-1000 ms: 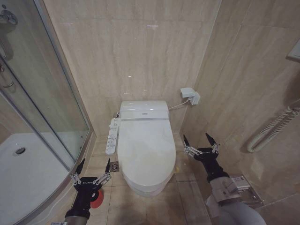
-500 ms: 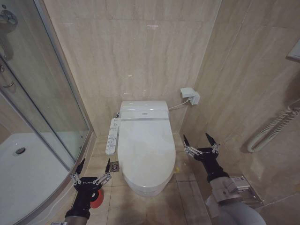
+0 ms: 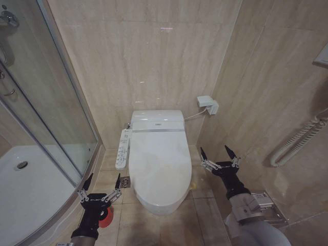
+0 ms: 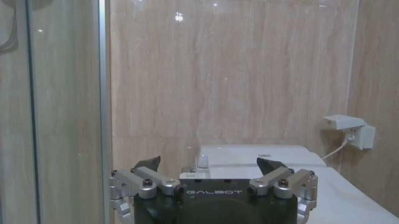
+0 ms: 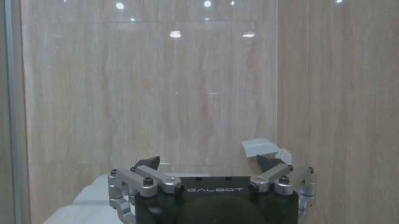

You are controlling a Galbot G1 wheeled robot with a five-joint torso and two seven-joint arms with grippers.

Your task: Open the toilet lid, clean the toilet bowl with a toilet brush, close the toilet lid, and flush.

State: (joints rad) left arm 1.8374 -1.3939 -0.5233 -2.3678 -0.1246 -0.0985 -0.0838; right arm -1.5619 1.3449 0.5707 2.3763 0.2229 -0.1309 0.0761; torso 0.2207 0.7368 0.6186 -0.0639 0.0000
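Head view shows almost nothing altered over the past second; both arms hold the same poses as before and the toilet lid (image 3: 160,164) lies as it did, shut flat over the toilet bowl (image 3: 163,203), whose white outer front peeks out beneath the lid's edge; the bowl's inside is hidden. By my reading the task has not truly begun, since the lid is not yet raised and the brush is untouched.

Left gripper (image 3: 101,185) hovers low beside the toilet on the shower side, its two dark fingers spread wide with nothing between them; just under it sits a red holder (image 3: 106,217), which I take to be the toilet brush stand, though the brush handle itself I cannot make out; the arm covers that spot. Right gripper (image 3: 219,154) hangs on the other side of the lid, near the wall, likewise spread wide and empty; neither touches the toilet.

Side control panel (image 3: 122,148) runs along the lid's left edge, close to the glass shower door (image 3: 46,102); its buttons carry markings too small to read. A wall socket (image 3: 208,104) sits above and to the right of the tank. Both wrist views show the word GALBOT in pale letters across each gripper's black body.
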